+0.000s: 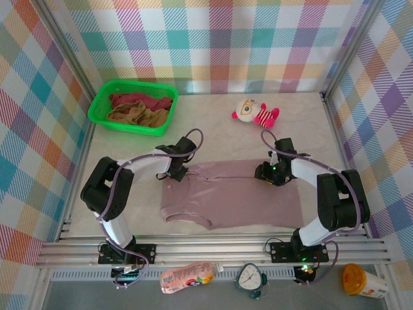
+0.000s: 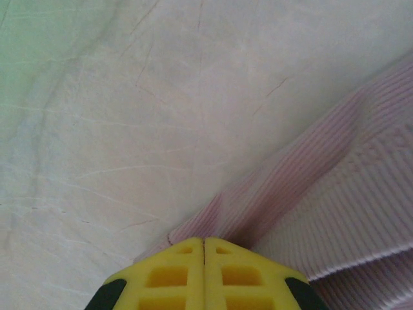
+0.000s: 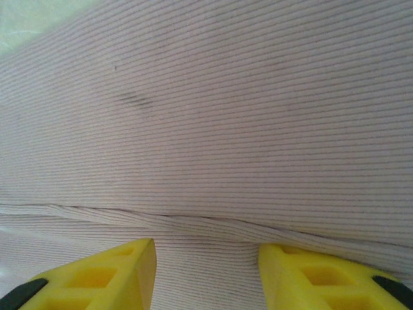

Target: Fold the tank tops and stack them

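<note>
Yellow fingers point(image 3: 110, 278) of my right gripper point(image 3: 206, 248) are hanging released over the mauve tank top point(image 1: 245, 194); my left gripper point(image 2: 204, 242) is clenching at its edge. I am judging both must be pinching that edge level before folding.

Mauve top point(image 2: 335, 194) in closed end effector point(image 2: 204, 241)

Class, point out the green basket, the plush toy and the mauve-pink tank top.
green basket point(image 1: 126, 126): top external view, near rim.
plush toy point(image 1: 245, 110): top external view, white head.
mauve-pink tank top point(image 1: 239, 194): top external view, middle of body.
</note>
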Robot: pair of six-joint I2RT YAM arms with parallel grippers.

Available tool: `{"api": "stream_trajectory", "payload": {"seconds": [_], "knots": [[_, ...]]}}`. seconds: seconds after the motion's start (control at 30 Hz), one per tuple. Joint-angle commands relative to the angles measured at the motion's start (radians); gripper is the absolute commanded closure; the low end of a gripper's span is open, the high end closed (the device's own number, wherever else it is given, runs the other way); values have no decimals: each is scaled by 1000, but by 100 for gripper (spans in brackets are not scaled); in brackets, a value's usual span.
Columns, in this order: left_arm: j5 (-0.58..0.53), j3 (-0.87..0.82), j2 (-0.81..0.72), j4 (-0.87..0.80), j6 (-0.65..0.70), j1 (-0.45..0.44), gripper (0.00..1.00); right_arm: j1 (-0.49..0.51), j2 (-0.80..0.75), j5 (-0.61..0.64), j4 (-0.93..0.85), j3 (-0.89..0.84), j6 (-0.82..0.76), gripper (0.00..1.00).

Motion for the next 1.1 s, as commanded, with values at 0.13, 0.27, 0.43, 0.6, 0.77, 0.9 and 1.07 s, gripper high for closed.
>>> {"api": "stream_trajectory", "payload": {"seconds": [0.13, 0.27, 0.43, 0.6, 0.77, 0.9, 1.07], "knots": [[-142, -28, 53, 74, 143, 14, 99, -4, 21, 10, -12, -13, 12, 53], [-165, -24, 68, 103, 181, 17, 92, -4, 23, 16, -13, -12, 15, 53], [-102, -30, 5, 70, 105, 12, 86, -4, 17, 14, -21, -2, 10, 53], [-48, -32, -55, 37, 68, -14, 82, -4, 22, 10, -24, 17, 0, 53], [2, -50, -62, 24, 35, -28, 79, -4, 17, 4, -21, 4, 3, 53], [32, -71, -74, 9, 16, -34, 79, -4, 17, -1, -18, -4, 5, 53], [49, -94, -83, -26, 17, -36, 79, -4, 17, -5, -16, -5, 5, 53]]}}
